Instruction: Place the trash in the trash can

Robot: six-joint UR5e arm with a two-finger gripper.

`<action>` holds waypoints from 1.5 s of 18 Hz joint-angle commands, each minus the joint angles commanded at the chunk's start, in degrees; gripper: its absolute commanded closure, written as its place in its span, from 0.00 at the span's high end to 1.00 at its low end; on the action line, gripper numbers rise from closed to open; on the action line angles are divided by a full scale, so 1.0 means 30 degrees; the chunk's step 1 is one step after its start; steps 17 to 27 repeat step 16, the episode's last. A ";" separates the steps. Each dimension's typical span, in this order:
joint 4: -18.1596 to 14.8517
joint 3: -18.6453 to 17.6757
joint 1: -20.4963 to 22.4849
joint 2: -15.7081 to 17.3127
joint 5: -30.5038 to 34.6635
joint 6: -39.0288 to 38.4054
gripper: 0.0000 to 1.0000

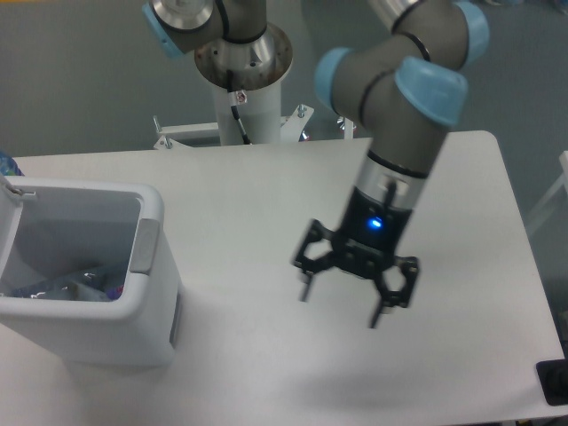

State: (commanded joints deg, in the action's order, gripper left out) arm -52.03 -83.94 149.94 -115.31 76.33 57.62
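Observation:
The white trash can (151,302) stands at the table's left edge with a grey tab on its right rim. Inside it, low against the near wall, lies the clear water bottle (67,284) with some blue showing. I cannot make out the wrapper. My gripper (341,303) hangs open and empty above the middle of the table, well to the right of the trash can, its fingers pointing down toward the front edge.
The arm's white base column (244,98) rises behind the table's far edge, with metal brackets (324,120) beside it. A dark object (553,383) sits at the table's front right corner.

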 joint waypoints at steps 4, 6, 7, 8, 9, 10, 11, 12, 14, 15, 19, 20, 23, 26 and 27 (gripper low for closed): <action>-0.0294 0.0001 0.0469 -0.0498 0.2560 0.3403 1.00; -0.0439 -0.0029 0.0470 -0.0469 0.4403 0.4402 1.00; -0.0585 -0.0029 0.0412 -0.0469 0.5050 0.4493 1.00; -0.0789 -0.0029 0.0382 -0.0469 0.5375 0.4523 1.00; -0.0936 -0.0029 0.0382 -0.0498 0.5436 0.4523 1.00; -0.1025 -0.0029 0.0382 -0.0469 0.5437 0.4552 1.00; -0.1113 -0.0029 0.0382 -0.0469 0.5437 0.4552 1.00; -0.1259 -0.0029 0.0382 -0.0469 0.5437 0.4552 1.00; -0.1377 -0.0029 0.0382 -0.0469 0.5466 0.4552 1.00; -0.1435 -0.0029 0.0382 -0.0440 0.5495 0.4552 1.00; -0.1494 -0.0029 0.0382 -0.0440 0.5496 0.4552 1.00; -0.1494 -0.0029 0.0382 -0.0440 0.5496 0.4552 1.00; -0.1494 -0.0029 0.0382 -0.0440 0.5496 0.4552 1.00; -0.1494 -0.0029 0.0382 -0.0440 0.5496 0.4552 1.00; -0.1494 -0.0029 0.0382 -0.0440 0.5496 0.4552 1.00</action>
